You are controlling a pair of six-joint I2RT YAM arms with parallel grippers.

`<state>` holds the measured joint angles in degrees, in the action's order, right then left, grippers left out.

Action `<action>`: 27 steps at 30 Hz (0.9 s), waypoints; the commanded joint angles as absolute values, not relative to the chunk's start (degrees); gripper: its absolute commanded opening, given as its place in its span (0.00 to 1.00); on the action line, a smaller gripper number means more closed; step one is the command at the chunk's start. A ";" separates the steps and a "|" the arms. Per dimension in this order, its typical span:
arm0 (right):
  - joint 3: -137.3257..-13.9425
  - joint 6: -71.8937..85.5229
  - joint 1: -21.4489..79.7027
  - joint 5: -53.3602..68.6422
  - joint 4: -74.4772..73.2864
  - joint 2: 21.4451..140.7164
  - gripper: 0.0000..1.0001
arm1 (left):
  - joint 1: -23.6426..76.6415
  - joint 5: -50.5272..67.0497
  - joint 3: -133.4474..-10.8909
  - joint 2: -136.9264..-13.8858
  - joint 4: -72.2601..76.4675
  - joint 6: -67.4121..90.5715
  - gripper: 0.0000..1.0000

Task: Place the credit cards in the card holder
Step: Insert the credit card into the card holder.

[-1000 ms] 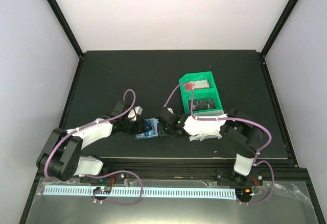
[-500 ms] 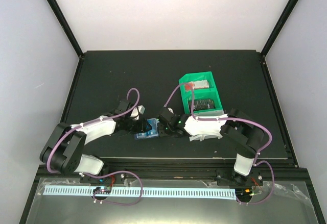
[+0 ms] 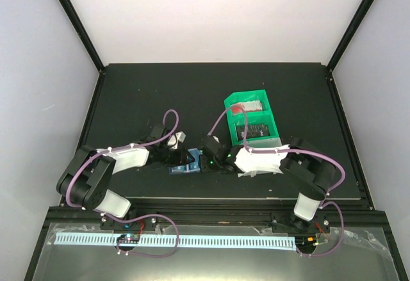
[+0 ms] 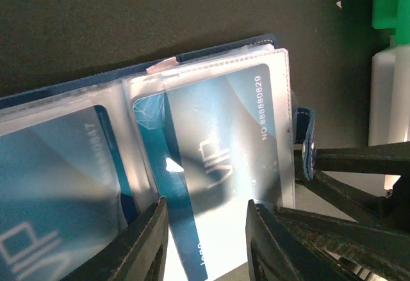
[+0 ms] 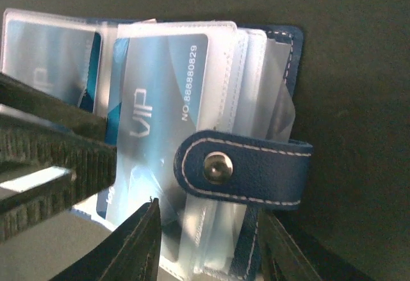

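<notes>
The navy card holder [image 3: 186, 167] lies open on the mat between my two grippers. In the left wrist view its clear sleeves [image 4: 211, 70] hold a blue VIP credit card [image 4: 224, 140], whose near end sticks out between the fingers of my left gripper [image 4: 206, 246]. The jaws stand apart. A second blue card [image 4: 57, 185] sits in the left sleeve. My right gripper [image 5: 208, 246] is open, and its fingers straddle the sleeve stack and the snap tab [image 5: 256, 166] on the holder's right edge. The VIP card [image 5: 160, 95] shows there too.
A green compartment bin [image 3: 252, 122] with dark items stands just behind the right arm. A white bin part [image 4: 387, 89] lies right of the holder. The left gripper's fingers [image 5: 51, 159] cross the right wrist view at the left.
My left arm has moved right, up to the holder's left side. My right gripper has shifted slightly right. The holder stays in place.
</notes>
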<state>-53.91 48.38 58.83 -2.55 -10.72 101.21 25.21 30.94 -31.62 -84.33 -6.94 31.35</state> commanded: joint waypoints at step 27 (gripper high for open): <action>-51.16 50.81 58.74 1.09 -7.12 96.77 0.33 | 25.75 30.97 -31.72 -90.51 -4.59 31.99 0.10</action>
